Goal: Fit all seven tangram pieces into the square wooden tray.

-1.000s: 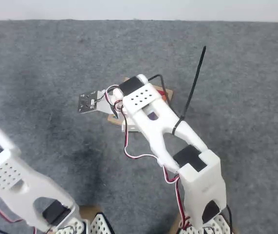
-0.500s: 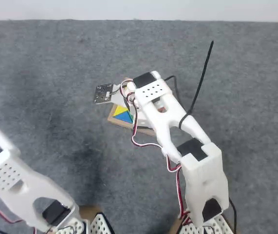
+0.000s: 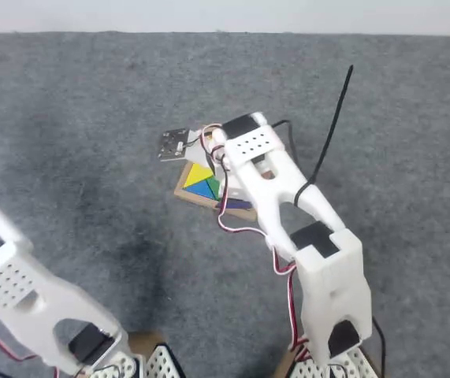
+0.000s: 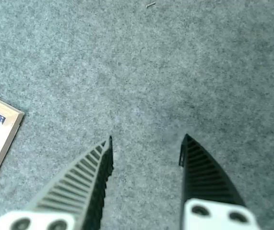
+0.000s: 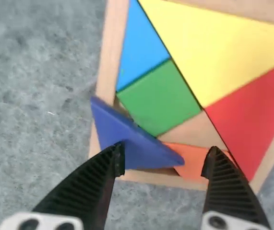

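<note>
Right jaws open, gripping nothing. Dark blue triangle [image 5: 127, 139] lies between the tips, cocked over the tray [image 5: 110, 57] rim. Green square [image 5: 158, 98] and yellow triangle [image 5: 223, 48] lie flat just beyond. Left jaws open over grey table [image 4: 175, 72].

I see right gripper [image 5: 166, 149] above corner of square wooden tray [image 5: 110, 72]. Dark blue triangle piece [image 5: 127, 136] just beyond one fingertip, lying over that corner, one tip outside rim. Orange piece [image 5: 194, 155] between fingertips, in tray. Green square piece [image 5: 158, 100] next beyond, light blue triangle piece [image 5: 139, 43] farther on, against rim. Red triangle piece [image 5: 249, 120] ahead of other finger; large yellow triangle piece [image 5: 213, 48] farthest. My left gripper [image 4: 147, 139] over grey carpet [image 4: 175, 57], tray corner off to its side.
</note>
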Controlling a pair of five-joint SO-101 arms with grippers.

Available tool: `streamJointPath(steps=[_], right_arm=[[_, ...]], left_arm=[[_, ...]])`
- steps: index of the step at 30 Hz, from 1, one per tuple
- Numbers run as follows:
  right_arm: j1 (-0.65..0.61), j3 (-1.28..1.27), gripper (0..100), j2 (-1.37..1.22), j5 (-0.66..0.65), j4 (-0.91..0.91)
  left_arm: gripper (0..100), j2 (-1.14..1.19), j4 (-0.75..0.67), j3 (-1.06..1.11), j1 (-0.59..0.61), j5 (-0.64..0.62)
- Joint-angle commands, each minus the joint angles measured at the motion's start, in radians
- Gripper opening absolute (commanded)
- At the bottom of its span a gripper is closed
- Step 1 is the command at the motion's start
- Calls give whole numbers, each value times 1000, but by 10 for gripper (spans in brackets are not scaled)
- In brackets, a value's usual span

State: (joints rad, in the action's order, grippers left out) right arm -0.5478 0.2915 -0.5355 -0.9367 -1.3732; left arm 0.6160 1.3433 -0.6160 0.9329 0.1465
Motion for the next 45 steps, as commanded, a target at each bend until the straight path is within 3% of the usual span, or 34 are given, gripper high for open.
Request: streamJointPath(steps=[1,23,36,45], right_arm=[[30,3,262,12,-26,13],[124,5,262,4,-28,39],[24,12,262,128,-26,-27],[68,6,262,99,43,87]], left_arm=[[221,-14,-11,-41,2,9],[221,-14,-11,-41,-2,9],[221,-14,-11,-39,-2,9],[221,-14,-9,-36,-2,9]])
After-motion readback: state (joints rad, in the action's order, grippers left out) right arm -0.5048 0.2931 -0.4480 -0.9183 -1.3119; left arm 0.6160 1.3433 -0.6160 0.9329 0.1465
